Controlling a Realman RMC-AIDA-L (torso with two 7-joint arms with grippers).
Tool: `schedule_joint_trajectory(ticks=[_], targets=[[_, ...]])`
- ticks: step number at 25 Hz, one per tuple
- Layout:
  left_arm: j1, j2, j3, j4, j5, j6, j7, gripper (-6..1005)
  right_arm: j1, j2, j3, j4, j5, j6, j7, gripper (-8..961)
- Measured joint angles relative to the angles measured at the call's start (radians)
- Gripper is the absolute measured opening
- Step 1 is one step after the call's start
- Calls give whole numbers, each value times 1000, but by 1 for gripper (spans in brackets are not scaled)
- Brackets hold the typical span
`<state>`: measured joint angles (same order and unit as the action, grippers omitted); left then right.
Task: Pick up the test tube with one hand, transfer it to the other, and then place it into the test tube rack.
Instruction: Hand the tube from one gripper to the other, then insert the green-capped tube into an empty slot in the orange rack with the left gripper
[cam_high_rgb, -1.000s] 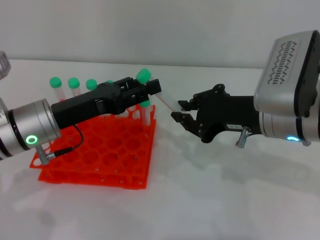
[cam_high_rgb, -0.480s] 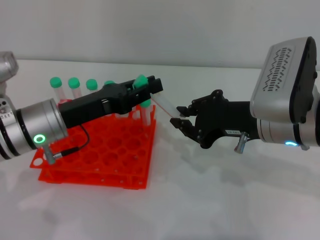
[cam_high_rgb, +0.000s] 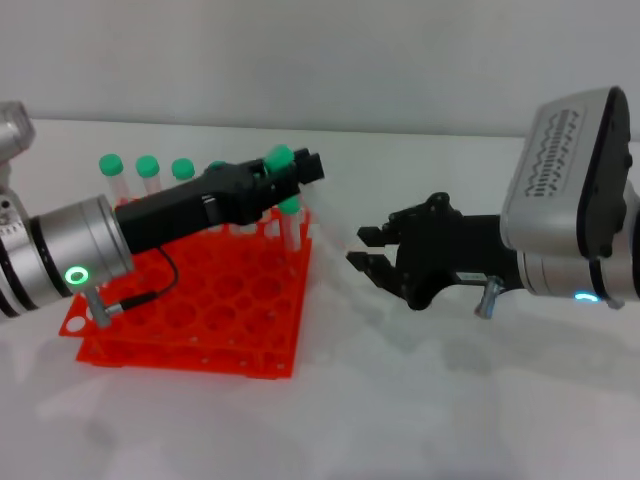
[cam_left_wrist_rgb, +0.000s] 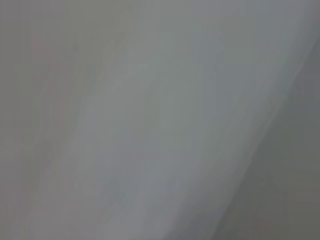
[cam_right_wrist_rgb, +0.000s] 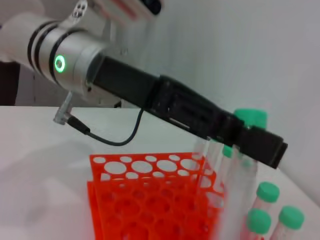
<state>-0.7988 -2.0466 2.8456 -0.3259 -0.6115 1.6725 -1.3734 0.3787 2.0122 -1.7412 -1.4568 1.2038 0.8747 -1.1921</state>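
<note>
The test tube (cam_high_rgb: 281, 157), clear with a green cap, is held near its cap by my left gripper (cam_high_rgb: 296, 170), the one on the arm with the green ring. It hangs above the far right corner of the orange-red test tube rack (cam_high_rgb: 200, 310), and its lower part is blurred. In the right wrist view the tube's cap (cam_right_wrist_rgb: 250, 118) shows above the left gripper (cam_right_wrist_rgb: 256, 141), over the rack (cam_right_wrist_rgb: 145, 200). My right gripper (cam_high_rgb: 364, 249), on the arm with the blue ring, is still closed around the tube's lower end. The left wrist view shows only grey blur.
Several more green-capped tubes (cam_high_rgb: 148, 166) stand along the rack's far row, and one (cam_high_rgb: 290, 210) stands at its far right corner, just under the left gripper. A thin black cable (cam_high_rgb: 150, 285) hangs from the left arm over the rack. The white table (cam_high_rgb: 420, 400) runs to the front and right.
The tube's tip was between the right gripper's fingers; it is still between them. The right gripper has drawn back slightly to the right. The tube has swung downward in the left gripper.
</note>
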Motion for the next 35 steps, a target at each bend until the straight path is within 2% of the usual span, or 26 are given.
schedule_joint_trajectory(ticks=[4,9,14,17,22,30,35], targets=[[0,1,0,-1,-6,14,0,208,-1,-1,4,5,-1,1,6,363],[6,6,0,-3,-31,57,-1,213,-5,-2,51,29,-20,3,13,373],[12,16,0,-49,-44,134,-36,218,-24,-3,141,65,-25,4,11,578],[14,10,0,-123,-52,165,-90,221,-45,-4,208,76,-26,3,1,805],[38,-32,0,-338,-75,170,-208,226,-67,-5,289,102,-26,2,-10,830],[63,-36,0,-492,-109,112,-270,233,-65,-6,293,151,-18,1,-6,859],[25,-37,1,-545,-92,19,-266,238,-64,-4,256,168,12,-2,-2,857]])
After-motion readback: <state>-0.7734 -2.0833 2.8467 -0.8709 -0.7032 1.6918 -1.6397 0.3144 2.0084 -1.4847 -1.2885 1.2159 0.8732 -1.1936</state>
